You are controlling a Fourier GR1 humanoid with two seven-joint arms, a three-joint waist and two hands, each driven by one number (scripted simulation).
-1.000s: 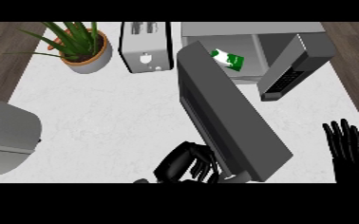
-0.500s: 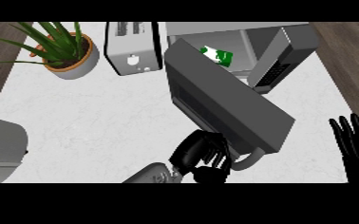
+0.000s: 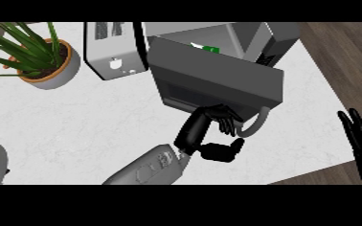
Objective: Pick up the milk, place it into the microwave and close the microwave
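The microwave stands at the back of the counter with its grey door swung partway across the opening. Above the door's top edge, a bit of the green and white milk carton shows inside the cavity. My left hand reaches in from the lower left, and its bent fingers press against the door's outer face near the curved handle. The thumb hangs below, holding nothing. At the right edge of the head view my right hand rests open, fingers up, away from the microwave.
A grey toaster stands just left of the microwave. A potted green plant sits at the far left. The counter's right edge borders a wooden floor. White counter top spreads in front of the door.
The microwave door has swung further toward the opening, hiding most of the milk. My left hand has moved forward along with the door. The right hand stays at the right edge.
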